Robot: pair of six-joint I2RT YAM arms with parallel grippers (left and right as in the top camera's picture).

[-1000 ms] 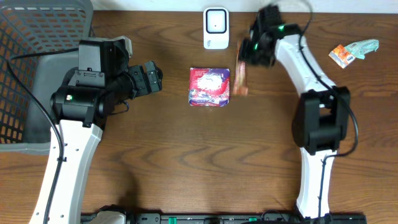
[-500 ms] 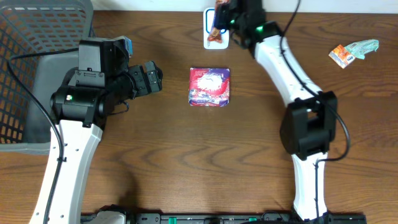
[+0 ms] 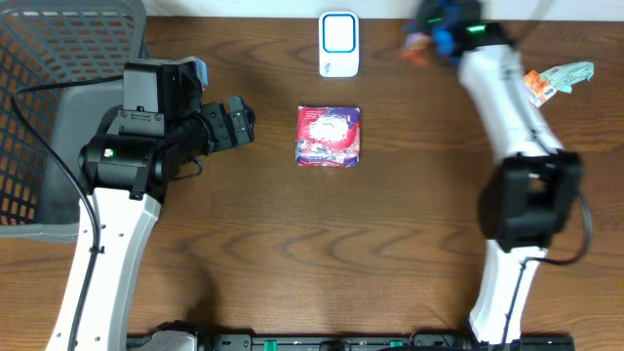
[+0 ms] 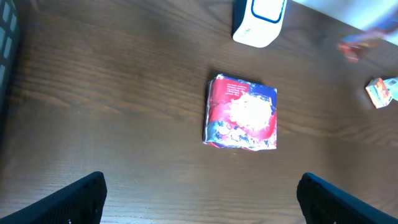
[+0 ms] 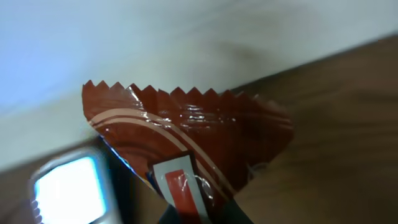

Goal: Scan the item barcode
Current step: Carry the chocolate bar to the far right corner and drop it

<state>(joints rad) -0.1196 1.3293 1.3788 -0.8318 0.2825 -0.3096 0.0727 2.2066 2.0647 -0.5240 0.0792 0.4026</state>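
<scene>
A red-brown snack wrapper (image 5: 186,134) with a zigzag edge hangs in my right gripper (image 5: 202,214), which is shut on its lower end. From overhead that gripper (image 3: 429,34) is blurred at the table's back edge, to the right of the white barcode scanner (image 3: 338,44), with the wrapper (image 3: 417,51) just below it. The scanner's lit face (image 5: 65,190) shows at lower left in the right wrist view. My left gripper (image 3: 244,122) stands open left of a red and purple packet (image 3: 329,135), its fingertips (image 4: 74,199) wide apart with nothing between them.
A grey mesh basket (image 3: 49,107) fills the left edge. An orange pack and a clear green wrapper (image 3: 551,80) lie at the far right. The packet (image 4: 241,113) sits ahead of my left gripper, with the scanner (image 4: 258,22) behind it.
My right arm carried the wrapper from beside the packet up over the scanner, then swung it right along the back edge. The left arm has not moved.
</scene>
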